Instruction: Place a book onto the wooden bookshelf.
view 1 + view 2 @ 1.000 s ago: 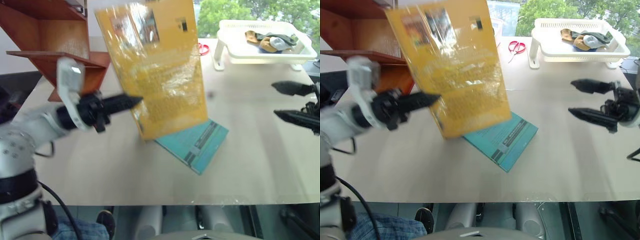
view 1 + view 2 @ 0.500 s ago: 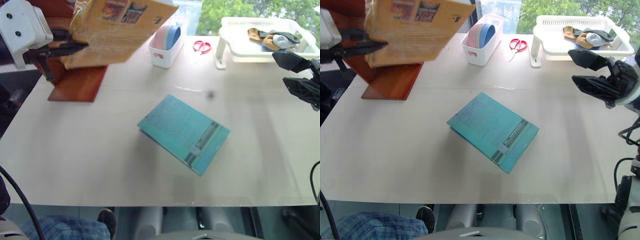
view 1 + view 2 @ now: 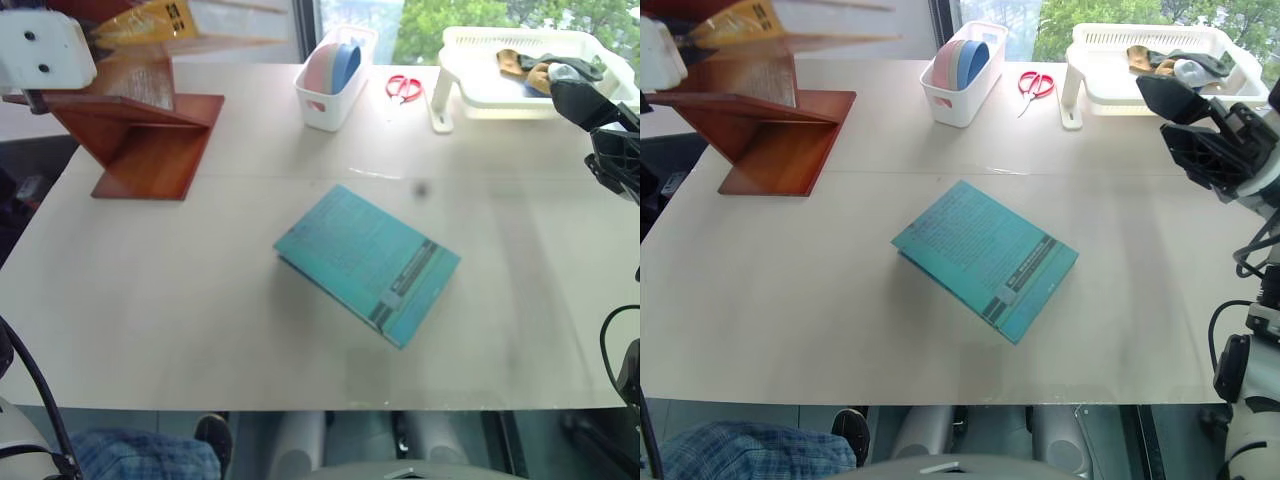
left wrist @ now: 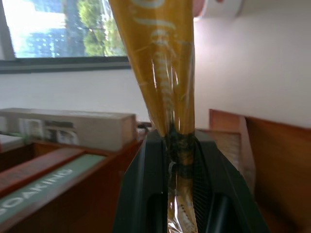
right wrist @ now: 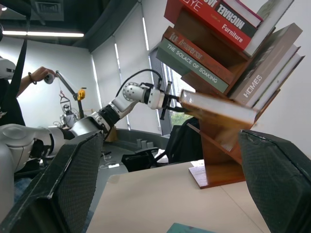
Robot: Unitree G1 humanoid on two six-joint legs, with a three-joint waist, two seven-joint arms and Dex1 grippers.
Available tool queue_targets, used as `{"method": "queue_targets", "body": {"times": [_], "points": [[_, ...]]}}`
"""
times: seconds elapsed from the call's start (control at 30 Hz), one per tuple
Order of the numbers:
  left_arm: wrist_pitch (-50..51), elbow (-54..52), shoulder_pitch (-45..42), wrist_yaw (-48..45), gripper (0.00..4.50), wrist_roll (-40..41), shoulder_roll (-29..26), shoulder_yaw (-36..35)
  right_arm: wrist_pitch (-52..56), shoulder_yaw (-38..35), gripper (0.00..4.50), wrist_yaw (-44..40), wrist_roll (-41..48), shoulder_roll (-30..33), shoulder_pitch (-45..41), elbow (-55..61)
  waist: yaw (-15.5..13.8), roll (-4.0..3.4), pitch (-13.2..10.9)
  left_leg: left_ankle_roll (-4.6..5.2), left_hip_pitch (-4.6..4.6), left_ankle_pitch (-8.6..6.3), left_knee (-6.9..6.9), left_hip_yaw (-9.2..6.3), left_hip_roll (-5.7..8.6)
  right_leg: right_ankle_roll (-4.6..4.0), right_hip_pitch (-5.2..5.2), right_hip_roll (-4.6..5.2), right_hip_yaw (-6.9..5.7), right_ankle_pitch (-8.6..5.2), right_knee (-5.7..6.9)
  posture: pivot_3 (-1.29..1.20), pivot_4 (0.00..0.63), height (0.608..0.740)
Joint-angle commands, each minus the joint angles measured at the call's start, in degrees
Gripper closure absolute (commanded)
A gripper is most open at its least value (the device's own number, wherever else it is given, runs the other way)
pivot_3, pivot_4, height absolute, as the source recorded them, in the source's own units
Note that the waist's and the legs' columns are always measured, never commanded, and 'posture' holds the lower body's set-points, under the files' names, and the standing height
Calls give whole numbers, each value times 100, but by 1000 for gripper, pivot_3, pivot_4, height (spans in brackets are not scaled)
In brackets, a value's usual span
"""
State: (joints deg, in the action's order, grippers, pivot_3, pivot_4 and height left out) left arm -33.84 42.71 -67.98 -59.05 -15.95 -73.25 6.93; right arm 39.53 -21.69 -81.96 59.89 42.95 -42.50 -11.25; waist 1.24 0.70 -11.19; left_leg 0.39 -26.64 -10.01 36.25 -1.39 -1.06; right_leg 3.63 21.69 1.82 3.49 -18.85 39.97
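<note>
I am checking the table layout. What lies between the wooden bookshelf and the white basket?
In the left eye view, a white bin of coloured discs and red scissors lie between the wooden bookshelf and white basket.

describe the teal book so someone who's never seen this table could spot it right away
Start at the pale table and look near its middle. The teal book lies flat there at an angle, alone, nearer the viewer than the white bin and red scissors. It is the one teal thing, with a dark stripe along one edge.
</note>
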Motion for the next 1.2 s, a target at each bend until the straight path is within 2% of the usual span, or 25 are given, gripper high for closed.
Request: {"method": "queue_targets", "body": {"times": [0.03, 0.6, 0.73, 0.77, 0.8, 0.93, 1.0, 1.2], "points": [[-158, 453, -274, 46, 4303, -333, -355, 24, -32, -232, 0, 43, 122, 33, 24, 281, 36, 0, 0, 0, 0, 0, 4, -1, -1, 0, 0, 0, 0, 0, 5, 0, 150, 740], [-262, 2219, -940, 1548, 4303, -1856, -450, 713, 131, -301, 0, 338, 323, -12, 58, 652, 126, 1, 0, 0, -1, 0, 10, -5, -8, 1, 0, 2, -6, 1, 15, 0, 150, 740], [-158, 2450, -1007, 1443, 4303, -1857, -378, 736, 94, -324, 0, 410, 324, -35, 129, 736, 126, 1, 0, 0, -1, 0, 10, -4, -9, 1, 0, 2, -6, 1, 15, 0, 150, 740], [-144, 2458, -1020, 1445, 3301, -1886, -376, 756, 97, -337, 0, 428, 337, -36, 146, 761, 132, 1, 0, 0, -1, 0, 10, -4, -9, 1, 0, 2, -6, 1, 16, 0, 150, 740], [-129, 2460, -1032, 1456, 2917, -1921, -379, 779, 105, -352, 0, 441, 352, -35, 163, 783, 134, 0, 0, 0, 0, 0, 10, -3, -8, 1, 0, 2, -6, 1, 17, 0, 150, 740], [-29, 2429, -1091, 1581, 836, -2127, -410, 916, 118, -390, 0, 487, 386, -19, 215, 837, 119, 1, 0, 0, 0, 0, 12, -5, -8, 1, 0, 1, -8, 1, 21, 0, 150, 740], [9, 2408, -1114, 1631, 55, -2194, -426, 955, 109, -387, 0, 506, 388, -12, 207, 823, 117, 1, 0, 0, -1, 0, 16, -6, -8, 1, 0, 2, -8, 1, 24, 0, 150, 740], [104, 2377, -1096, 1769, 55, -2260, -493, 953, 92, -327, 0, 484, 345, 4, 126, 708, 118, 1, 0, 0, 0, 0, 26, -8, -6, 1, 1, 2, -8, 0, 40, 0, 150, 740]]}}
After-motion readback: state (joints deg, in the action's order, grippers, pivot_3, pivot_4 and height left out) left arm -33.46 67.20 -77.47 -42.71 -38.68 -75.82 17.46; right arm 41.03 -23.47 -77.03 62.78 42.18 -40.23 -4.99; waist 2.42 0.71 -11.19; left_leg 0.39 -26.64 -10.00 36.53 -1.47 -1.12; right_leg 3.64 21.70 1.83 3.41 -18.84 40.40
